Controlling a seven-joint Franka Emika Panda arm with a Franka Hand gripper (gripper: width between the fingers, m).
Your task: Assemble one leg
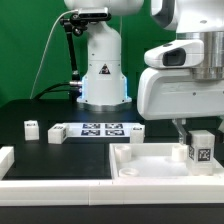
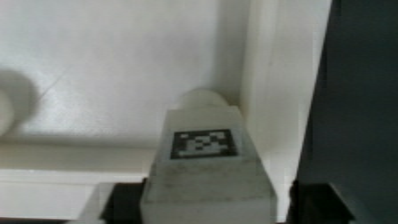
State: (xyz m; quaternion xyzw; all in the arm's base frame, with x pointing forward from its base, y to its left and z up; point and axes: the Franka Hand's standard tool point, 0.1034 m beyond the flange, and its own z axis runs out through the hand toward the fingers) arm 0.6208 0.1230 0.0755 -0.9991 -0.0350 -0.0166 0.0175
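Note:
My gripper is closing on a leg, a small white block with a black-and-white tag on its face. The leg stands upright in the right part of the large white tray-like piece. In the wrist view the leg fills the middle between my dark fingers, its tag facing the camera, with the tray's inner corner just beyond it. Two more legs lie on the table at the exterior view's left: one small one and one beside the marker board.
The marker board lies on the black table behind the tray. A white part sits at the exterior view's left edge. The robot base stands at the back. A round boss shows inside the tray.

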